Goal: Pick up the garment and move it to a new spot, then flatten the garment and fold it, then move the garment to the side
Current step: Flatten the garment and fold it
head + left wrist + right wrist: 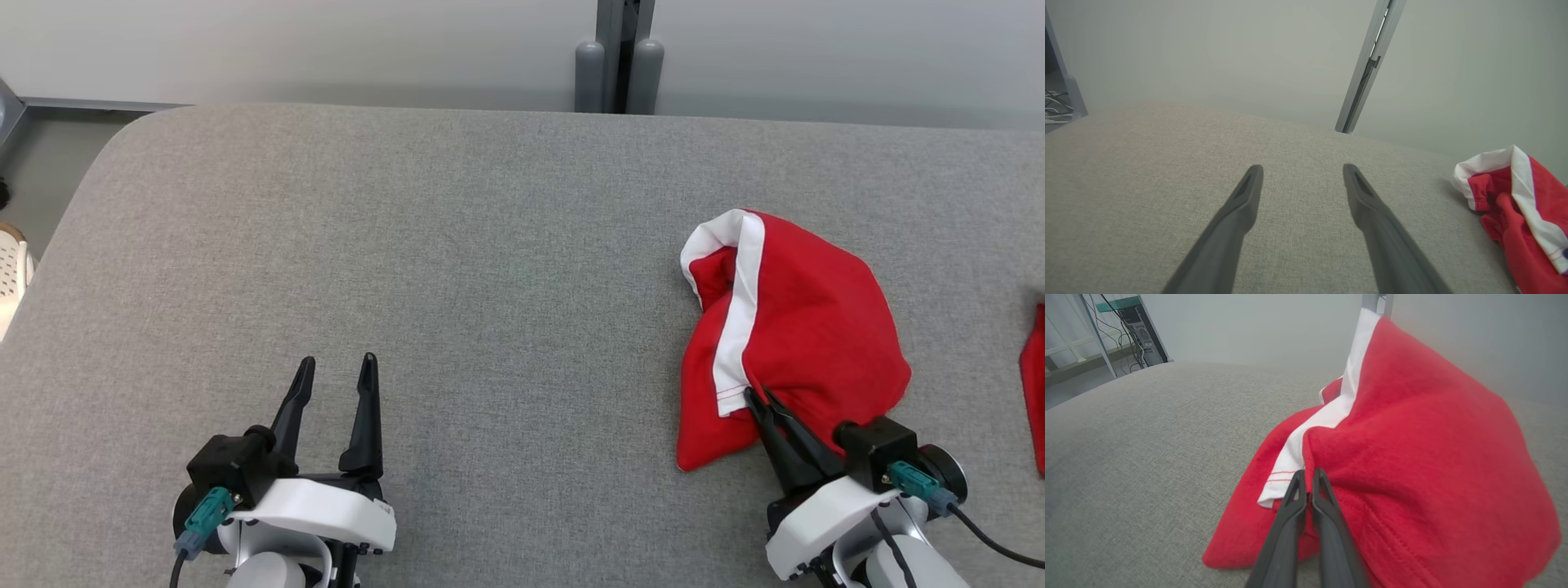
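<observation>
- Grey cloth counter [490, 286], pale wall [326, 49] behind.
- On it, right of head view: red garment [816, 327], white stripe [747, 310], heaped.
- Judged soft, light, limp; will sag. Best taken at hem or seam.
- Long axis top to bottom of frame, along the stripe; stitched hem end toward bottom edge.
- The right pincer [758, 396] is closed, pinching the garment at the stripe's lower end.
- The left pincer [337, 362], lower left, stands open, empty.

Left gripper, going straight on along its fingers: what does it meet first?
The left gripper, jaws open, points across bare grey table; nothing lies in that line. It would likely meet the pale wall farther on, though depth is unclear. The red garment sits to its right.
</observation>
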